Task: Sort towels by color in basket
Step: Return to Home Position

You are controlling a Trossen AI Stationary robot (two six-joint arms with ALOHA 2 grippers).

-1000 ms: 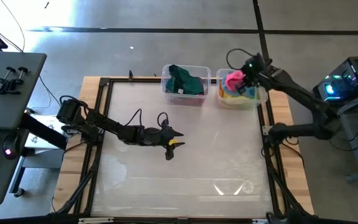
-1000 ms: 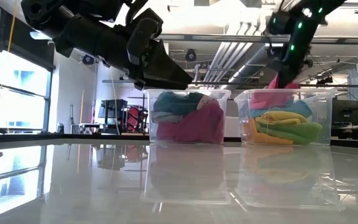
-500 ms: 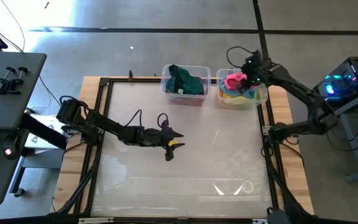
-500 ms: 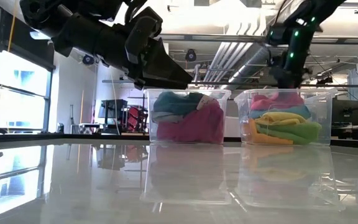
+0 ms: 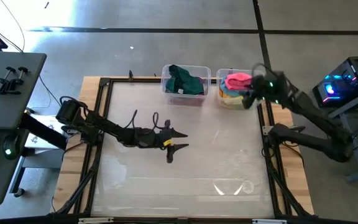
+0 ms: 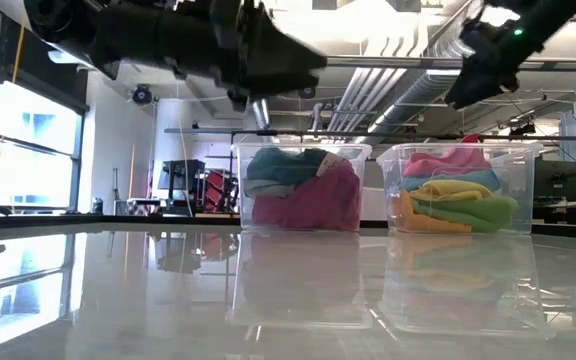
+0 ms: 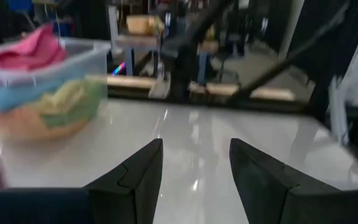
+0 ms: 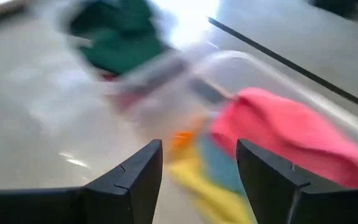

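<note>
Two clear baskets stand at the table's far edge. The left basket (image 5: 183, 84) holds a dark green towel (image 8: 117, 31) and a magenta towel (image 6: 313, 200). In the right basket (image 5: 238, 93) a pink towel (image 5: 236, 79) lies on top of blue, yellow, light green and orange towels (image 6: 458, 205). My right gripper (image 5: 248, 99) hangs open just in front of that basket and above its rim, with nothing between its fingers (image 8: 197, 168). My left gripper (image 5: 174, 139) hovers open over the middle of the table, also with nothing in it (image 7: 194, 168).
Bare glossy tabletop (image 5: 185, 180) spreads from the baskets to the near edge. A dark frame (image 5: 98, 124) runs along the table's sides. A lit box (image 5: 347, 81) stands off the table to the right.
My right gripper has let go of the pink towel, which has dropped onto the pile in the right basket. The gripper has then risen and drawn back toward the table's near right. My left gripper has turned a little at the wrist and risen slightly.
</note>
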